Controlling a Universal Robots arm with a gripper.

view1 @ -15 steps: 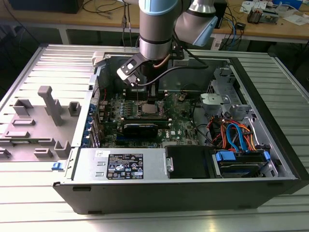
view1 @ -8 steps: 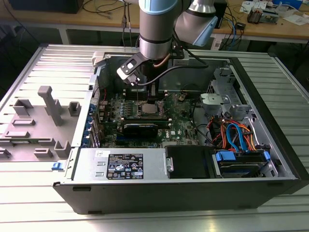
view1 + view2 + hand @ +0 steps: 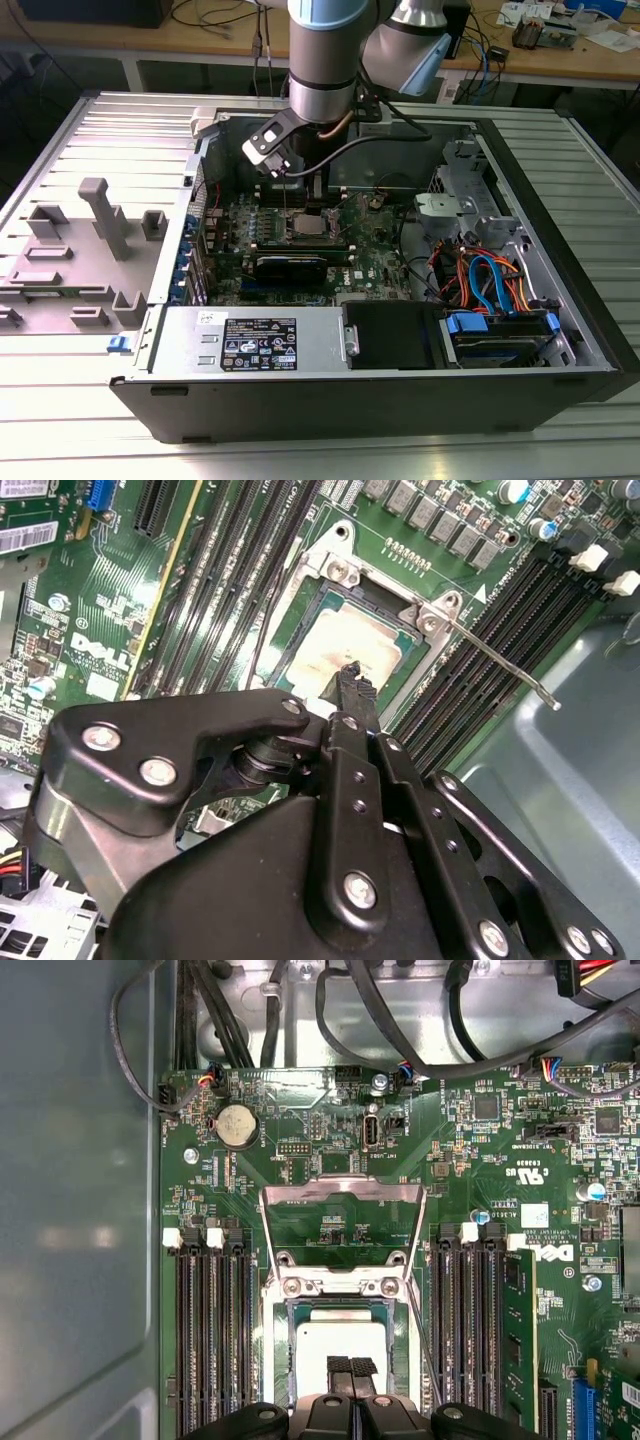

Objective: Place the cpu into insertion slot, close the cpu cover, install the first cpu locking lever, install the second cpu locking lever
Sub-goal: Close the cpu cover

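Note:
The cpu (image 3: 343,1343) lies flat in the insertion slot (image 3: 283,1350), its pale silver top showing in both wrist views (image 3: 345,640). The cpu cover (image 3: 340,1222) stands open, tilted up from its hinge beyond the socket. A thin metal locking lever (image 3: 500,662) sticks up and away from the socket's side. My gripper (image 3: 350,1368) is shut with nothing between its fingers, the tips hovering just over the near edge of the chip (image 3: 350,676). In the exterior view the gripper (image 3: 300,195) hangs over the socket (image 3: 308,224) inside the open computer case.
Black memory slots (image 3: 210,1340) flank the socket on both sides. A long black card (image 3: 290,265) lies in front of the socket in the exterior view, the power supply (image 3: 260,342) nearer still. Blue and orange cables (image 3: 490,280) fill the exterior view's right. A grey fixture (image 3: 100,220) stands outside on the left.

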